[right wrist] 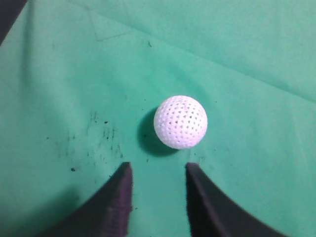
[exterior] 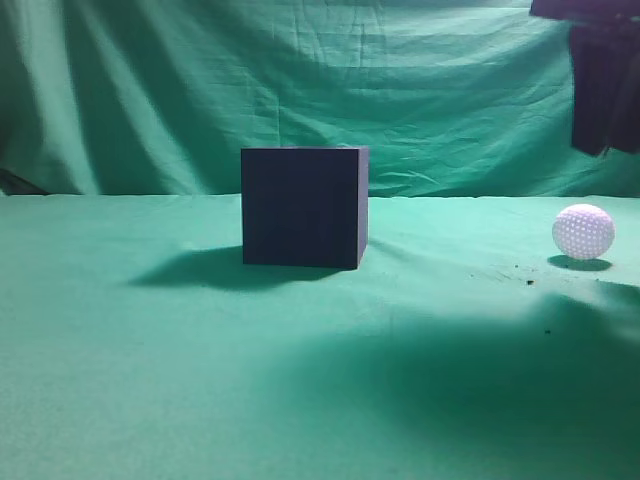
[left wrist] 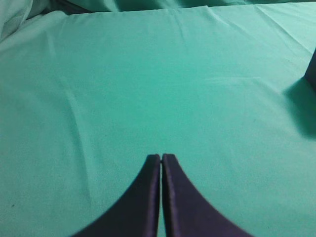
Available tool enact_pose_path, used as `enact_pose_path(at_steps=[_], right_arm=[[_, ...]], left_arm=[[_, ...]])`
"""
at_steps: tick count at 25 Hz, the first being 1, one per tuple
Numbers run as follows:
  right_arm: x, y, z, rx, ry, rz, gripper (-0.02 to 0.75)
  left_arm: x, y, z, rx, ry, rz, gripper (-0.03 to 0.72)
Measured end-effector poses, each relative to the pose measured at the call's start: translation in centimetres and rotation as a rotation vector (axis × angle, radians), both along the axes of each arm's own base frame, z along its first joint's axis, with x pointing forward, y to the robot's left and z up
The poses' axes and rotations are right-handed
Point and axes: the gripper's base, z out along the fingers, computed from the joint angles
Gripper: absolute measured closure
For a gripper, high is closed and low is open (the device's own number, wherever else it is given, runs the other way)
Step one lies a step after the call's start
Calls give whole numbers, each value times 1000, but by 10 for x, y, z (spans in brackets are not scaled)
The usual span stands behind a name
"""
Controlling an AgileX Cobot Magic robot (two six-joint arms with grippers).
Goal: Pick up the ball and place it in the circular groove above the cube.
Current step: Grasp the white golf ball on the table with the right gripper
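Note:
The white dimpled ball [exterior: 583,232] rests on the green cloth at the far right of the exterior view. The dark cube [exterior: 304,206] stands near the middle; its top groove is hidden from this low angle. In the right wrist view the ball [right wrist: 180,122] lies just beyond my right gripper [right wrist: 158,168], which is open and empty, with the ball a little right of the gap between the fingertips. Part of the right arm [exterior: 603,75] hangs at the top right. My left gripper [left wrist: 161,157] is shut and empty over bare cloth. A sliver of the cube [left wrist: 311,71] shows at its right edge.
Green cloth [exterior: 200,380] covers the table and hangs as a backdrop [exterior: 300,80]. Small dark specks [right wrist: 98,136] dot the cloth left of the ball. A broad shadow [exterior: 450,390] falls over the front right of the table.

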Motion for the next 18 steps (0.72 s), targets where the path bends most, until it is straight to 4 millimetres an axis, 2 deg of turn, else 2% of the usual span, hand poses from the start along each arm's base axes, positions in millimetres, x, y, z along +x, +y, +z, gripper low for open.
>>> enact_pose_path(at_steps=[4,6,12,13,14,18], right_arm=[[12,3,-15,-10,12,-12,215],[18,3,-24,-18,4,-40,141],[34,4,-50,-50,19,-96,151],[36,4,-54,-52,30,-102,195],[37,5,-57,-53,34,-104,206],[41,6,-68,-59,51,-107,204]], left_arm=[[0,0,0,0,0,0,688],[0,0,0,0,0,0,688],[0,0,0,0,0,0,688],[0,0,0,0,0,0,688],[0,0,0,0,0,0,688],[0,0,0,0,0,0,688]])
